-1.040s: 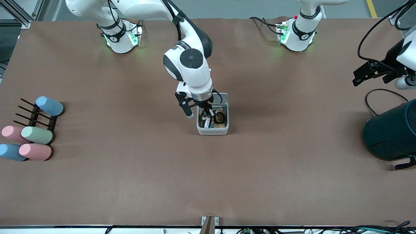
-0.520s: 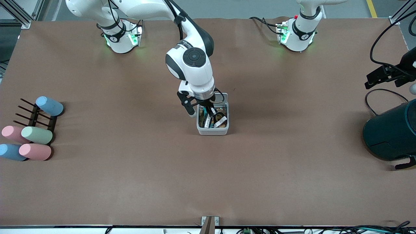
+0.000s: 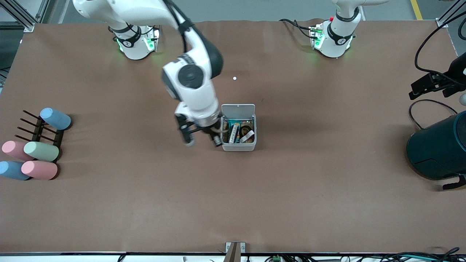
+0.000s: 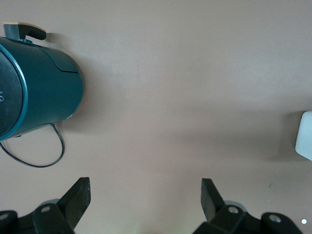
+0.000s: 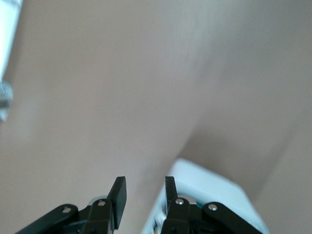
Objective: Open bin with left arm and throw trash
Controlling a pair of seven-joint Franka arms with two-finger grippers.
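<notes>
The bin (image 3: 238,146) stands mid-table with its lid (image 3: 238,110) tipped up and back. Inside it lies the trash: a teal packet (image 3: 233,133), a dark tape roll (image 3: 247,128) and a whitish strip (image 3: 248,137). My right gripper (image 3: 202,142) hangs well above the table beside the bin, on the side toward the right arm's end. Its jaws stand apart with nothing between them, and the right wrist view has the right gripper (image 5: 145,183) right at the bin's wall (image 5: 214,187). My left gripper (image 3: 418,89) waits open over the left arm's end of the table. In its wrist view the left gripper (image 4: 145,184) is empty, with the bin (image 4: 305,136) at the frame's edge.
A big dark teal cylinder (image 3: 437,149) with a black cable lies at the left arm's end, also in the left wrist view (image 4: 39,90). Pastel cylinders (image 3: 40,151) and a black rack (image 3: 38,129) sit at the right arm's end. A tiny white speck (image 3: 234,78) lies farther from the camera than the bin.
My right gripper has come out from over the bin toward the right arm's end, its jaws widening and empty. The trash now lies in the bin. The left gripper drew back earlier, then held.
</notes>
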